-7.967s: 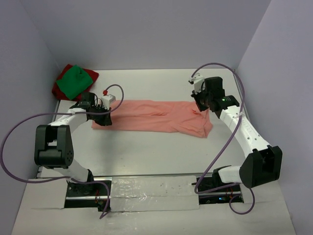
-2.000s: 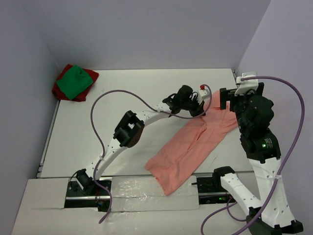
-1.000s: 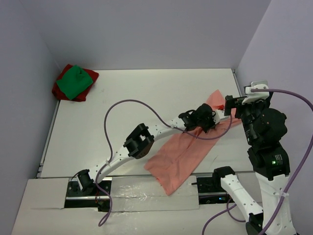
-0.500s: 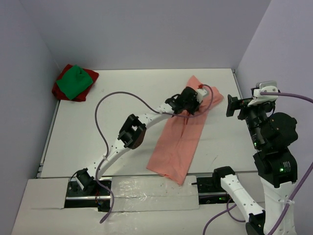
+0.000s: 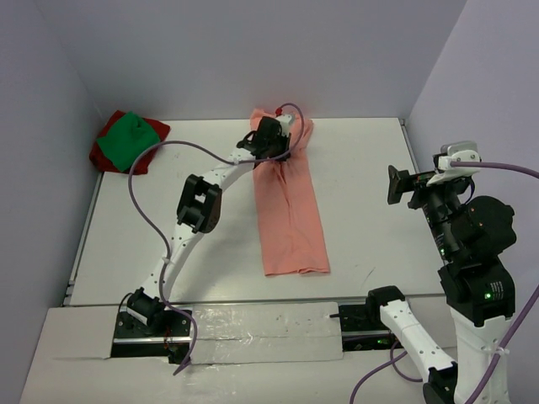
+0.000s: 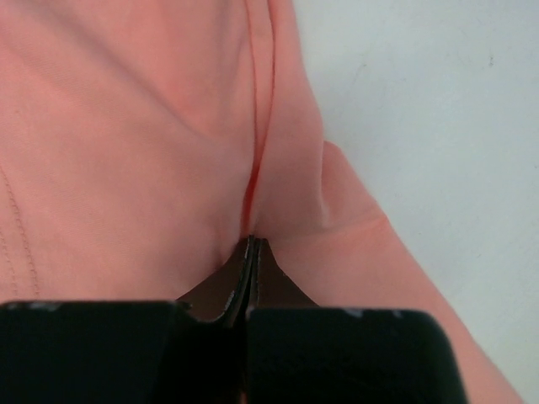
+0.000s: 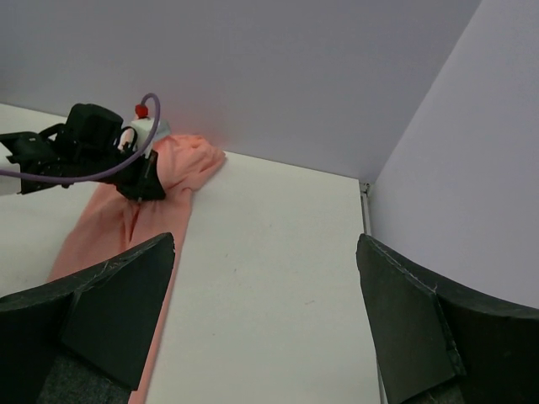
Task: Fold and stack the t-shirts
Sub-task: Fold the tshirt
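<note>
Fingers of the left arm [image 6: 251, 252] pinched the far end of the salmon-pink t-shirt [image 5: 290, 210] — likely to lay it straight on the counter [image 5: 152, 227] for folding. Right fingers [image 7: 109, 311] stood open, empty.

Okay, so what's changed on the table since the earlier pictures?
The left gripper, shut on the salmon-pink t-shirt, swung it from lying crosswise to running front to back. The right gripper drew away from it, open. The green t-shirt and dark red t-shirt stayed in the far left corner.
</note>
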Robot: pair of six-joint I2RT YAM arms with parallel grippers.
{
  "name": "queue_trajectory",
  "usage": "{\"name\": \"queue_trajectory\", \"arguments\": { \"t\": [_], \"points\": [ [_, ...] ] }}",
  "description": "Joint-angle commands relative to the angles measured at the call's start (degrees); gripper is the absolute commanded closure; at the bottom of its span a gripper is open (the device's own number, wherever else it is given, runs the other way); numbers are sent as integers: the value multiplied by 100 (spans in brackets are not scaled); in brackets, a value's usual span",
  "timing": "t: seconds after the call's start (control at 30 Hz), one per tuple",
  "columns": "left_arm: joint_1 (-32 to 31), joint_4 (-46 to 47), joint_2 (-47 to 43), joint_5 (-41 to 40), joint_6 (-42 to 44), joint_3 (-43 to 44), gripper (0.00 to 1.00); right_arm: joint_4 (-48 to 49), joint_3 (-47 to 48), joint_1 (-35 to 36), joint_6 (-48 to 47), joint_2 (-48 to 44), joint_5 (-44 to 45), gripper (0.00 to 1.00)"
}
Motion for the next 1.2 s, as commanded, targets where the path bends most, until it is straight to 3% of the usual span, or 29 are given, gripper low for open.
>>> {"name": "queue_trajectory", "arguments": {
  "t": [0.0,0.3,0.53,0.57,0.6,0.63,0.7,0.9,1.0,1.07,1.17],
  "points": [
    [-241,-291,-249,170,-49,-192,100,115,-32,-38,58,-70,-74,5],
    [-732,-177,-197,672,118,-201,100,89,-24,-29,-3,-122,-74,5],
    [-803,-11,-292,444,92,-261,100,62,-164,-29,-56,-210,-74,4],
    [-803,103,-441,417,161,-375,93,62,-199,-29,-30,-193,-109,4],
    [-812,147,-529,330,180,-428,80,114,-330,-29,-30,-184,-153,4],
    [-812,191,-626,251,293,-507,50,150,-410,-29,-39,-158,-214,4],
    [-821,262,-960,84,399,-534,34,307,-742,-29,-74,-70,-364,3],
    [-733,605,-2409,-1110,681,-982,29,807,-1411,-20,-232,624,-1118,0],
    [-365,613,-3305,-1341,462,-1499,29,1028,-1754,102,-486,940,-1409,0],
    [39,605,-4102,-1270,329,-2158,30,986,-1982,295,-775,1239,-1401,0],
    [530,727,-5235,-1427,557,-3247,30,1203,-2552,1190,-1179,1503,-638,0]
  ]
}}
